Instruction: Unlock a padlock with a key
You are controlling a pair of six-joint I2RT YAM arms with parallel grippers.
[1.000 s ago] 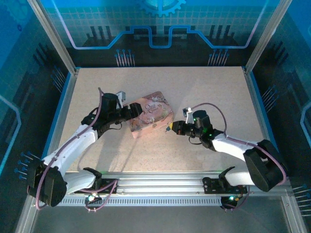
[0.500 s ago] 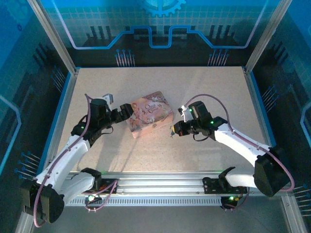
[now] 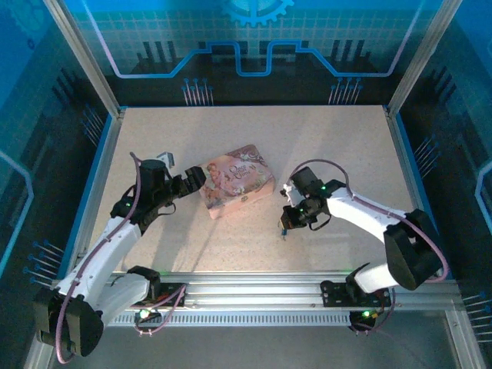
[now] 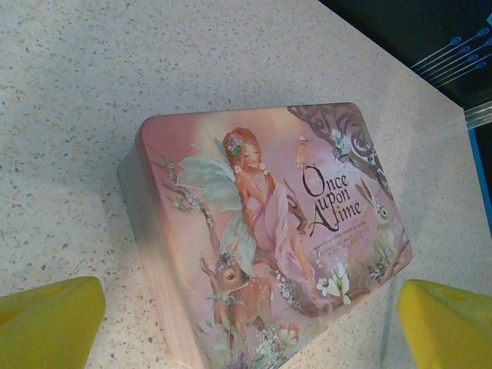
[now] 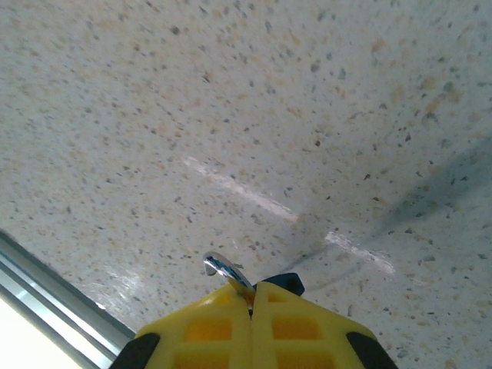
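My right gripper is shut on the padlock. Its curved metal shackle sticks out from between the yellow fingertips, and a bit of its dark-blue body shows beside the right finger. In the top view that gripper points down at the bare table, in front of and to the right of the pink tin. My left gripper stands open at the tin's left end. Its yellow fingers sit wide apart on either side of the tin without touching it. The key is out of view.
The pink illustrated tin lies closed in the middle of the speckled table. A metal rail runs along the near edge, close below the right gripper. Blue walls and frame posts ring the table.
The left gripper has opened fully and drawn back left off the tin. The right gripper, still shut, has swung away from the tin toward the near edge and now points down.
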